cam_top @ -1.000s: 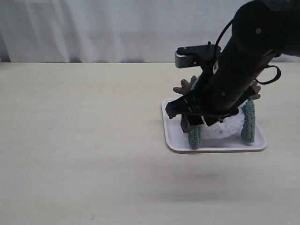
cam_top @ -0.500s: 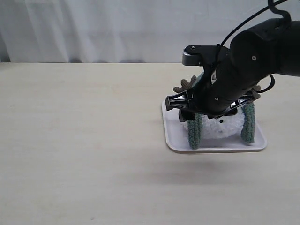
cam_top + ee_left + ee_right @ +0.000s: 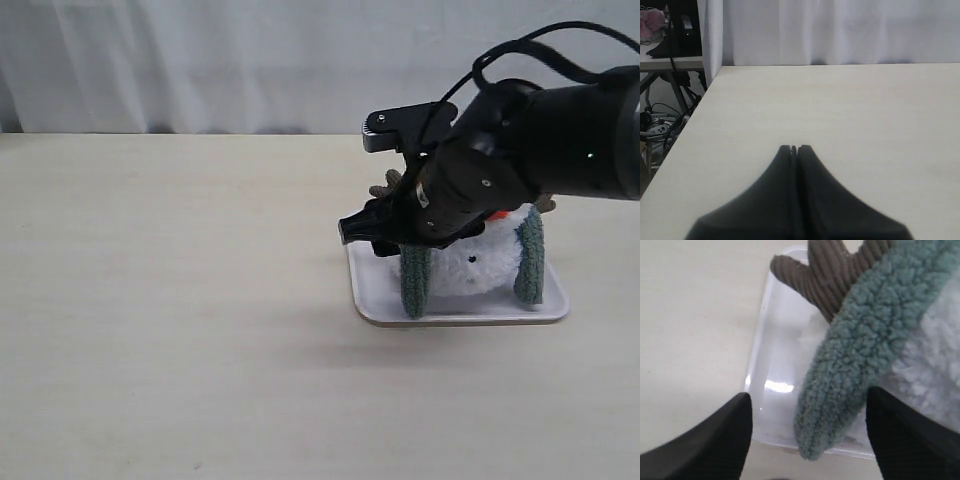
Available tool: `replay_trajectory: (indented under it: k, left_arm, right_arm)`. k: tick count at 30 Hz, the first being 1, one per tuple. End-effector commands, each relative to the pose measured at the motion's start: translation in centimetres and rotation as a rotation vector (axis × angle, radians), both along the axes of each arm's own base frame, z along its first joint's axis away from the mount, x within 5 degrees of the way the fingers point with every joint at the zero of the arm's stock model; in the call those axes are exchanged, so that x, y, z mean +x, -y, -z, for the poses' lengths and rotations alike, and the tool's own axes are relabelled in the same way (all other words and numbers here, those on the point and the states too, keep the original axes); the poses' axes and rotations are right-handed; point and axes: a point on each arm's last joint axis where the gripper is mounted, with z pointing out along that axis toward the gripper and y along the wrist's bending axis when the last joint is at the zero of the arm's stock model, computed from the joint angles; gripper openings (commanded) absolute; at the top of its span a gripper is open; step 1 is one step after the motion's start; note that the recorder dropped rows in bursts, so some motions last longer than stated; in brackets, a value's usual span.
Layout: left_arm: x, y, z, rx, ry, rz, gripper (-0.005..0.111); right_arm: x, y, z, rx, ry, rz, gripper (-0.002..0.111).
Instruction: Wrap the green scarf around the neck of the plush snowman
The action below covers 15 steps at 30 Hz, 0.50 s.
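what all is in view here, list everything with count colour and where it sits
table: one, pale wood, under everything
curtain: one, white, behind the table
tray: one, white, on the table's right part
plush snowman: one, white, on the tray
twig arm: one clearly seen, brown corduroy, beside a scarf end
green scarf: one, grey-green, draped over the snowman, both ends hanging to the tray
cables: several, dark, on the floor past the table edge
left gripper: one, black, shut, over bare table
right gripper: one, black, open, fingers either side of one scarf end, not gripping it
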Motion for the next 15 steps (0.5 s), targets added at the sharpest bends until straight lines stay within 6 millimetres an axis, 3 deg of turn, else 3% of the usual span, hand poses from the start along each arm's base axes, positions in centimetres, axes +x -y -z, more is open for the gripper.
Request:
replay_trajectory:
  k: [1,9,12,15]
  left_arm:
    - [0.0,0.0,0.0,-0.006,0.011,0.0,0.0]
    - [0.0,0.0,0.0,-0.006,0.011,0.0,0.0]
    - [0.0,0.0,0.0,-0.006,0.011,0.0,0.0]
    - [0.0,0.0,0.0,-0.006,0.011,0.0,0.0]
  right_arm:
    - [0.1,0.2,0.7,-0.062,0.016,0.052,0.062]
    - [0.8,0.0,2.8,-0.086,0.007,0.08,0.059]
    - [0.9,0.0,3.1,-0.102,0.007,0.071,0.044]
    - [1.0,-0.1,3.1,-0.112,0.011,0.037,0.022]
